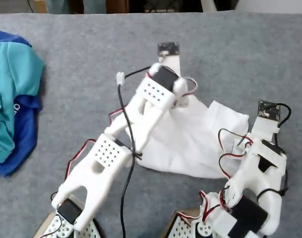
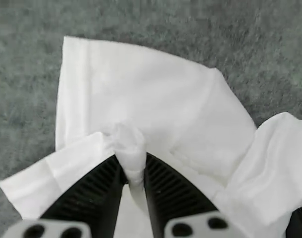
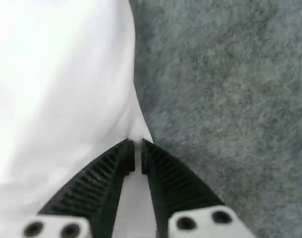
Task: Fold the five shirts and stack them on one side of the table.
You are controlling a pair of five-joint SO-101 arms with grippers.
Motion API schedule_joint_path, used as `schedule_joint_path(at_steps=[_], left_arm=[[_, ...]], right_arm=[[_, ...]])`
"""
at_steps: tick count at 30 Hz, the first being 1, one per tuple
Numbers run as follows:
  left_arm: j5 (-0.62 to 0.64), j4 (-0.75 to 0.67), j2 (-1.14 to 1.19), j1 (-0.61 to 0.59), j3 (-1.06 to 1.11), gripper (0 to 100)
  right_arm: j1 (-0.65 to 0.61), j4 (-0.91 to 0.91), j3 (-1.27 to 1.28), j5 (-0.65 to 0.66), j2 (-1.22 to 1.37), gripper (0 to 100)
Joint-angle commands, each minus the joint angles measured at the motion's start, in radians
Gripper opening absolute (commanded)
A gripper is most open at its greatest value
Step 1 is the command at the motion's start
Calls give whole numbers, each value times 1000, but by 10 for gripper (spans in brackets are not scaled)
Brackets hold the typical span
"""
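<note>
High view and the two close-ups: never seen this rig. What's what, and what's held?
Two small robot arms sit side by side at a grey table. The high view looks down from a fixed camera; each close-up comes from a camera on one arm's wrist. A white shirt lies in the middle; the left fingers pinch a bunch of it, the right fingers pinch its edge. A teal shirt lies over a blue shirt at the table's side.

Edge cuts teal shirt (image 1: 14, 84); left arm (image 1: 136, 119) covers part of white shirt (image 1: 190, 139).
</note>
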Motion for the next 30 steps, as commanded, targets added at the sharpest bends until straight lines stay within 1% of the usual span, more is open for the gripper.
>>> schedule_joint_path(at_steps=[1, 4, 6, 9, 13, 15, 17, 21, 23, 25, 27, 30], left_arm=[[-112, 9, -121, -79, -96, 27], [-178, 9, -267, -137, -25, 27], [-196, 9, -382, -173, 90, 27], [-229, 9, -578, -222, 318, 27], [-344, 8, -858, -282, 662, 28], [-400, 8, -1000, -337, 825, 28], [-491, 8, -1131, -407, 970, 28], [-767, 8, -1361, -556, 1265, 28], [-881, 8, -1455, -616, 1423, 28], [-951, 6, -1524, -667, 1564, 28], [-1016, 6, -1545, -700, 1678, 28], [-1054, 6, -1547, -753, 1779, 28]], right_arm=[[21, 55, -77, -8, -93, 111], [18, 207, -216, -8, -199, 181], [-14, 284, -308, -8, -255, 199], [-86, 324, -409, -8, -285, 198], [-186, 321, -476, -8, -252, 198], [-224, 321, -507, -8, -208, 198], [-249, 321, -549, -8, -145, 198], [-290, 328, -682, -9, 19, 198], [-318, 330, -760, -40, 107, 198], [-358, 362, -854, -68, 196, 198], [-413, 425, -954, -75, 294, 198], [-514, 549, -1095, -75, 447, 198]])
